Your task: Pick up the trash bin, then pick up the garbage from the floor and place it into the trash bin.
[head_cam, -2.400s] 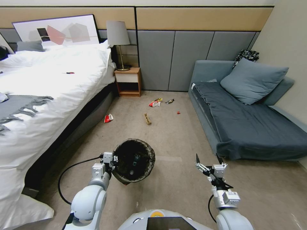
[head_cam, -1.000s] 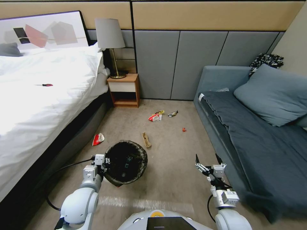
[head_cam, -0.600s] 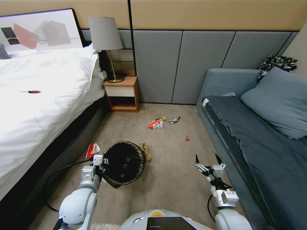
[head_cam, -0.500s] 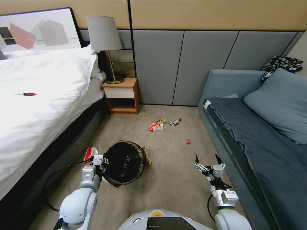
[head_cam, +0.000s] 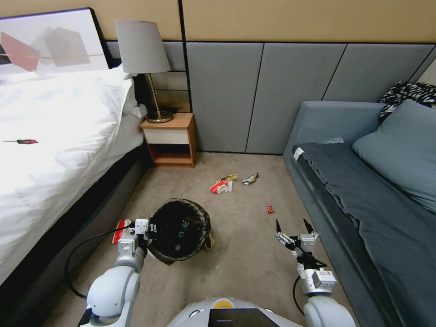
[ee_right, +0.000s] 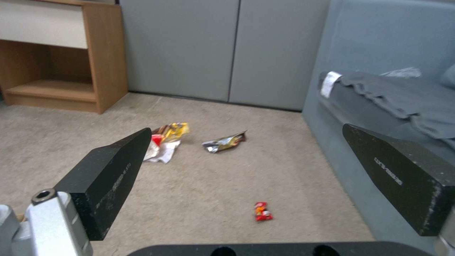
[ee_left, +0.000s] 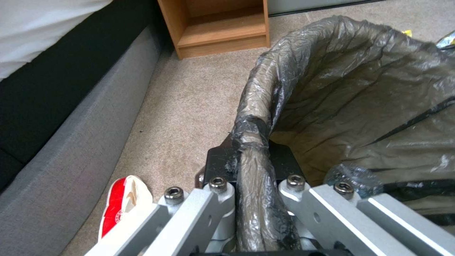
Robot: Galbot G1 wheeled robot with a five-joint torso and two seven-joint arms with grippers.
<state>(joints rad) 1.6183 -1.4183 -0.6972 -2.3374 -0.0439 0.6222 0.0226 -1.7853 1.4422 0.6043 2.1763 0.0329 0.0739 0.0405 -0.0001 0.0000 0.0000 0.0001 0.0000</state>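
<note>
The trash bin (head_cam: 180,229), round with a dark bag liner (ee_left: 360,106), hangs off the floor at my left. My left gripper (head_cam: 143,227) is shut on its rim (ee_left: 251,167). A red-and-white packet (head_cam: 121,229) (ee_left: 119,206) lies just left of the bin. A tan paper bag (head_cam: 209,243) peeks out from behind its right side. Farther ahead lie a red, white and yellow wrapper cluster (head_cam: 221,185) (ee_right: 166,140), a silvery wrapper (head_cam: 250,179) (ee_right: 225,142) and a tiny red scrap (head_cam: 270,209) (ee_right: 262,211). My right gripper (head_cam: 293,227) (ee_right: 246,134) is open and holds nothing, above the carpet short of the scrap.
A white bed (head_cam: 54,150) runs along the left, and a grey sofa (head_cam: 363,200) along the right. A wooden nightstand (head_cam: 170,141) with a lamp (head_cam: 143,50) stands against the grey wall panels. Beige carpet (head_cam: 245,263) lies between them.
The whole view has shifted: the camera has advanced, so the litter sits nearer. The bin now covers most of the tan bag. Both arms keep their pose.
</note>
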